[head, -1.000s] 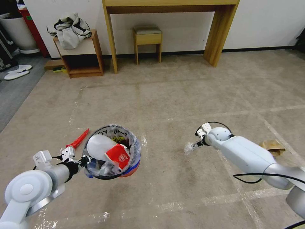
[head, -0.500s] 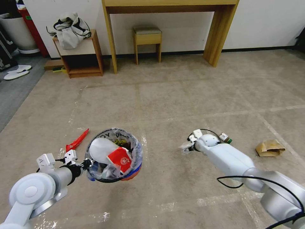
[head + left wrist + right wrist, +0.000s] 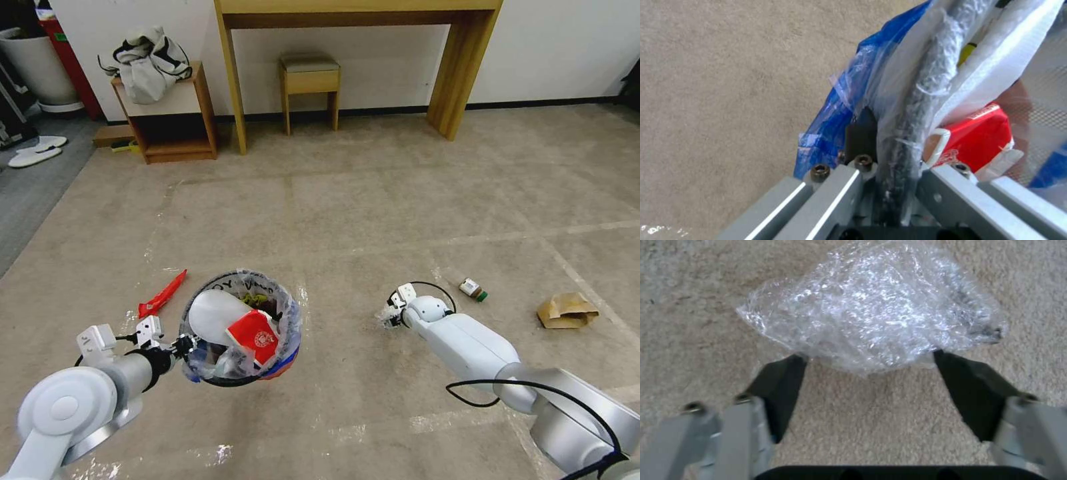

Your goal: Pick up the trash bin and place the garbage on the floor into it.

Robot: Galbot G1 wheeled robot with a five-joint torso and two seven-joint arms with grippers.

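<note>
Two grippers are at work over the beige carpet. The right gripper (image 3: 869, 373) is down at the floor (image 3: 373, 200) with its dark fingers (image 3: 780, 386) spread wide, and a crumpled wad of clear plastic wrap (image 3: 871, 306) lies just ahead of the tips, its near edge reaching into the gap between them; I cannot tell whether either finger touches it. From the head view that same wad (image 3: 385, 313) sits at the end of the right gripper (image 3: 393, 316), well apart from the trash bin (image 3: 283, 357). The left gripper (image 3: 179, 345) holds the bin off the carpet, its jaws pinched on the rim, with the black rim and the bag liner (image 3: 907, 110) squeezed between the metal fingers (image 3: 947, 173). Inside the bin lie a white slipper (image 3: 212, 313) and a red wrapper (image 3: 253, 337); the liner is thin, glossy film with blue edging (image 3: 840, 100). A flat red wrapper (image 3: 162, 295) lies on the carpet just beyond the left gripper, a small bottle (image 3: 473, 289) lies near the right arm, and a crumpled brown paper bag (image 3: 567, 310) rests farther to the right. Open carpet with pale tape lines stretches ahead to a wooden table (image 3: 460, 80) and a stool (image 3: 310, 77) by the wall.
</note>
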